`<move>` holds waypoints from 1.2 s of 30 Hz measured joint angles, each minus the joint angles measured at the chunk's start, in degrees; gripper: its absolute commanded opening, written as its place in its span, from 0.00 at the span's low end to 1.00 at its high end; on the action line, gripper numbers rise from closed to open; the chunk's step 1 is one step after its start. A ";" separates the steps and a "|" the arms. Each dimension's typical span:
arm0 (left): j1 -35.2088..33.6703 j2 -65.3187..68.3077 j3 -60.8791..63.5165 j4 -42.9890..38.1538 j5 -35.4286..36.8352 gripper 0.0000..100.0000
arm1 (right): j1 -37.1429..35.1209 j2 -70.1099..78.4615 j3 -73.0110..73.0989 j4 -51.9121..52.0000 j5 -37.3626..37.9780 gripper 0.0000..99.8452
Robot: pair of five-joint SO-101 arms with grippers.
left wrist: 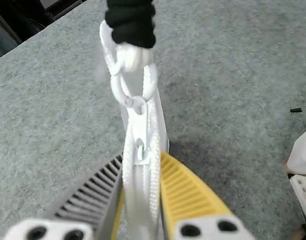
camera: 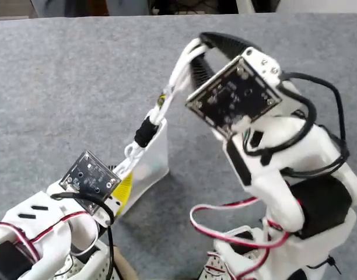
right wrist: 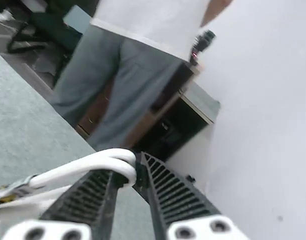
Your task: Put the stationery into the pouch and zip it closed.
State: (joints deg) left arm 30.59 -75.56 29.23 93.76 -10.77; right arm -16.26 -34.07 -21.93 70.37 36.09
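A translucent white pouch point(camera: 154, 158) hangs lifted off the table between the two arms. My left gripper point(camera: 125, 185), with one yellow finger, is shut on the pouch's near end; in the left wrist view its fingers point(left wrist: 190, 192) pinch the zipper edge point(left wrist: 140, 200) just behind the slider point(left wrist: 137, 131). From the slider a white pull cord point(camera: 175, 79) with a black sleeve point(left wrist: 130, 22) runs up to my right gripper point(camera: 197, 49). That gripper point(right wrist: 135, 172) is shut on the cord's loop point(right wrist: 83, 167). What is inside the pouch cannot be made out.
Grey carpet-like table surface point(camera: 67, 76) stretches to the left and far side. The right arm's white body and cables point(camera: 283, 192) fill the near right. A person point(right wrist: 133, 60) stands in the room beyond the table, next to a dark cabinet point(right wrist: 178, 115).
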 measured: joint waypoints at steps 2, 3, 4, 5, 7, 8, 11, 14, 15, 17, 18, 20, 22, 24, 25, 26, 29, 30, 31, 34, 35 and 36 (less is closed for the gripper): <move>0.35 0.09 -0.79 0.00 0.00 0.03 | 3.43 0.09 2.29 -1.49 0.18 0.01; 0.35 0.26 -1.49 0.00 0.00 0.03 | 4.92 0.09 3.69 -2.29 0.18 0.01; 0.44 0.35 -2.02 0.26 0.00 0.03 | 6.24 0.09 5.19 -3.08 0.18 0.01; 0.53 0.44 -2.73 0.79 0.00 0.03 | 7.30 0.09 6.77 -3.96 0.18 0.01; 0.53 0.53 -3.43 1.32 0.00 0.03 | 8.88 0.09 9.67 -5.71 0.18 0.01; 0.53 0.62 -3.69 1.32 0.00 0.03 | 9.58 0.09 10.99 -6.59 0.18 0.01; 0.53 0.88 -4.66 1.67 0.00 0.03 | 11.78 0.00 14.42 -9.58 0.18 0.01; 0.53 0.97 -4.84 1.76 0.00 0.03 | 14.07 -0.09 17.49 -12.75 0.18 0.01; 0.53 0.97 -4.92 1.76 0.00 0.03 | 14.95 -0.09 18.37 -13.71 0.18 0.01; 0.53 0.97 -5.01 1.67 -0.09 0.03 | 16.97 -0.70 20.66 -15.56 0.18 0.01; 0.53 0.97 -5.01 1.67 -0.09 0.03 | 18.11 -0.79 21.71 -16.44 0.18 0.01; 0.53 0.44 -3.78 2.55 -0.09 0.03 | 22.33 -0.26 23.74 -19.60 0.18 0.01; 0.62 0.18 -3.87 3.43 0.00 0.03 | 25.85 0.00 26.37 -22.42 0.18 0.01; 0.62 0.44 -3.96 3.52 0.00 0.03 | 27.43 -0.53 28.48 -24.88 0.18 0.01; 0.62 0.44 -3.96 3.52 0.00 0.03 | 28.31 -0.79 29.63 -25.85 0.18 0.01; 0.62 0.35 -3.96 3.52 0.00 0.03 | 28.92 -0.44 30.51 -26.81 0.18 0.01; 0.62 0.53 -4.04 3.43 -0.09 0.03 | 29.45 -0.18 32.00 -28.04 0.18 0.01; 0.62 0.44 -4.04 3.43 -0.09 0.03 | 29.80 -0.18 32.18 -28.22 0.18 0.01; 0.62 0.44 -4.13 3.43 -0.09 0.03 | 29.89 -0.18 32.18 -28.31 0.18 0.01; 0.62 0.53 -4.13 3.43 -0.09 0.03 | 29.98 -0.18 32.18 -28.31 0.18 0.01; 0.62 0.53 -4.13 3.43 -0.09 0.03 | 29.98 -0.18 32.18 -28.31 0.18 0.01; 0.62 0.53 -4.13 3.43 -0.09 0.03 | 29.98 -0.18 32.18 -28.31 0.18 0.01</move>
State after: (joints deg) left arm 31.21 -75.03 25.10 97.19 -10.86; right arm 13.71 -34.24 10.24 42.07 36.26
